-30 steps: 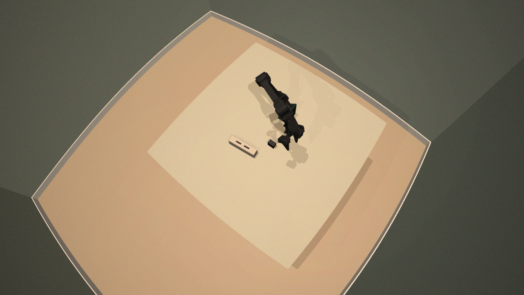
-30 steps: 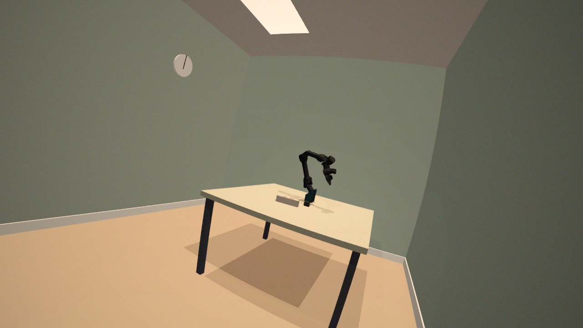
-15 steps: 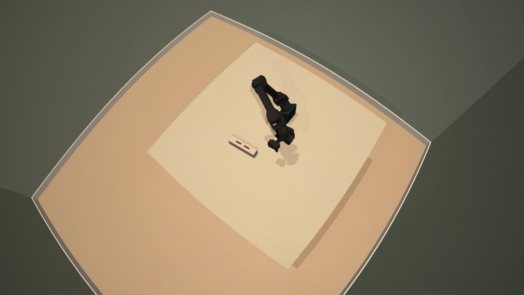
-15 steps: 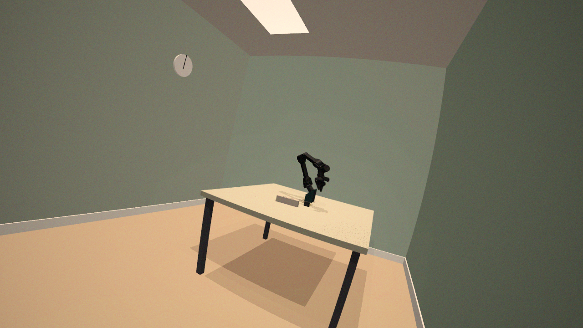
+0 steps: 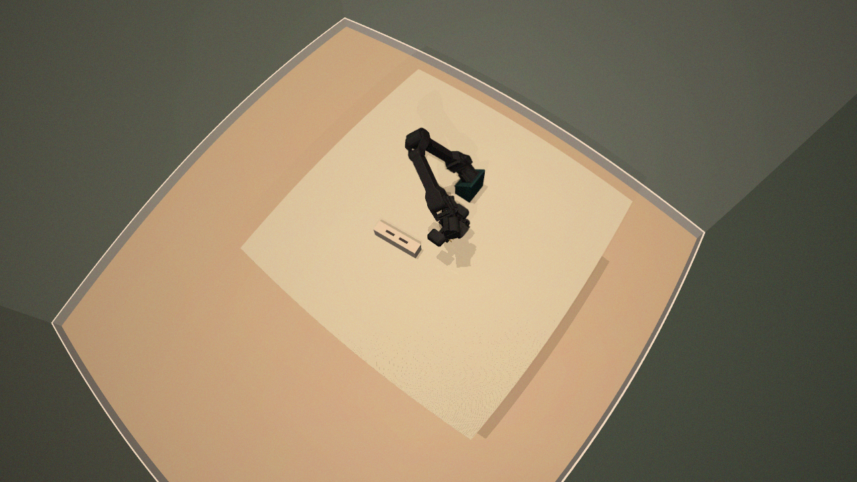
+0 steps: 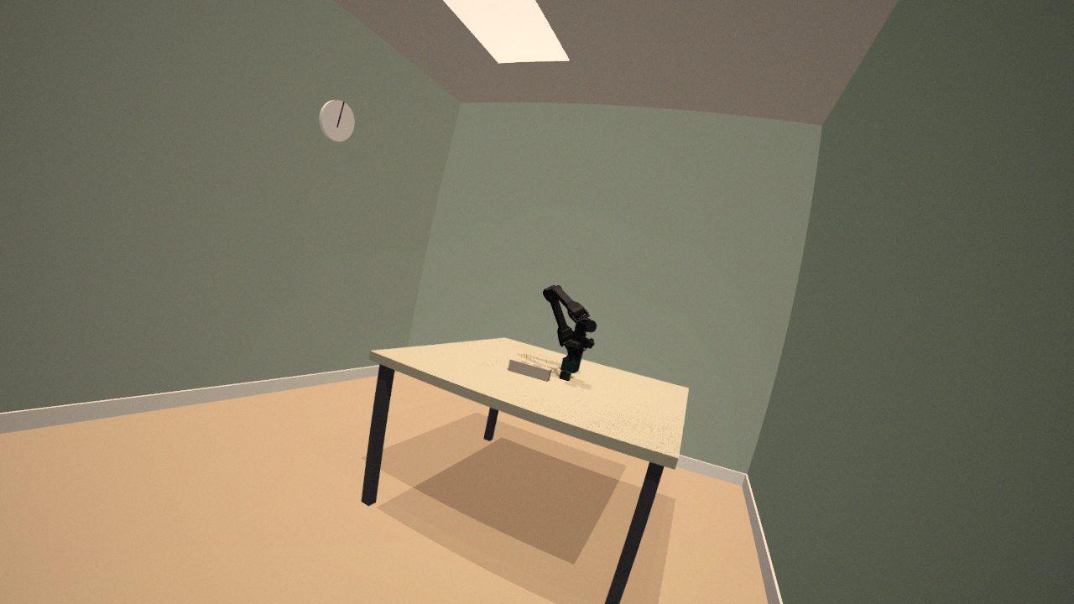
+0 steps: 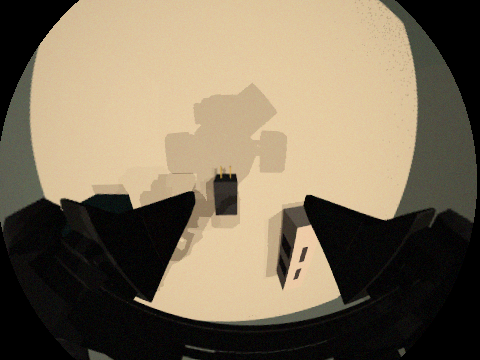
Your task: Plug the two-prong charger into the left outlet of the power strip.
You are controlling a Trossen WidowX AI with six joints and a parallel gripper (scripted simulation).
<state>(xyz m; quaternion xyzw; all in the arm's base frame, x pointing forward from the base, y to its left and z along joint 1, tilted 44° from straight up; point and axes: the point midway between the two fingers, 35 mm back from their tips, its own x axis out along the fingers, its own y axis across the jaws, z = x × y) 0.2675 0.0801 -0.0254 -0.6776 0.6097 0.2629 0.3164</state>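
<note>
The small black two-prong charger (image 7: 226,196) lies on the table (image 5: 359,335) (image 6: 638,420) (image 7: 200,40), its brass prongs pointing away from me in the wrist view. My gripper (image 5: 440,235) (image 7: 250,199) is open and empty and hangs right above the charger, with the charger just inside the left finger. In the overhead view the gripper hides the charger. The beige power strip (image 5: 397,237) (image 6: 529,368) (image 7: 294,254) lies flat a short way from the charger, its two outlets with dark slots facing up.
The arm's teal base (image 5: 470,183) stands on the table behind the gripper. The table stands on dark legs in a green-walled room.
</note>
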